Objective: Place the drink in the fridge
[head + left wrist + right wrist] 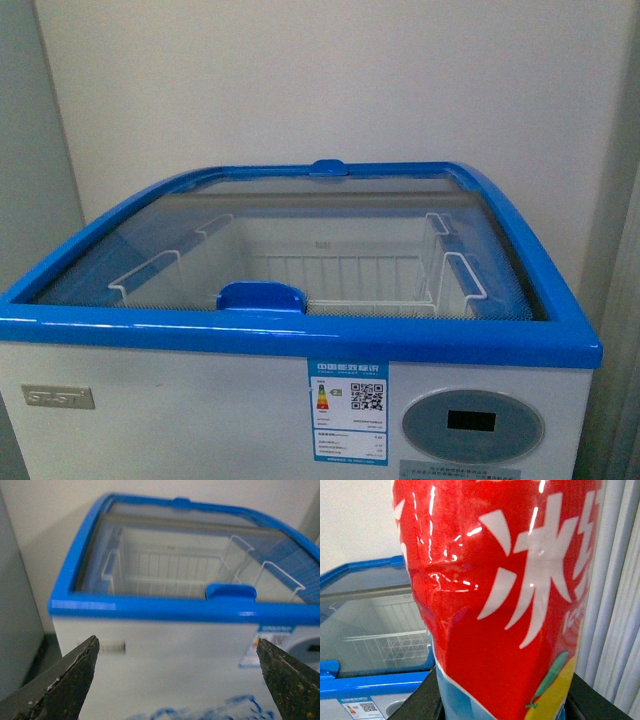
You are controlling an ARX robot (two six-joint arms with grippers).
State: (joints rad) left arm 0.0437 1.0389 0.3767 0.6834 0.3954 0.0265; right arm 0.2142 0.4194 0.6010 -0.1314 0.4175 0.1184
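**Entry: drink in hand, fridge lid apparently shut; main hazard is the glass.**

Nearest: right end effector (502, 706) clamped on the lower body of the drink (495, 605), which is upright and outside the fridge (300, 335), in front of it toward its right side. The label is glossy, so a slack clamp could let it slip. Left end effector (176, 650): spread wide, empty, facing the front wall. Beyond: blue handle (260, 297) at the front rim, and the curved glass lid (330, 225) seemingly covering the wire basket (340, 275). Likely faults: bottle lowered onto the glass before the lid slides back, fingers skidding off the low handle, or an opening too narrow so the bottle catches the rim.
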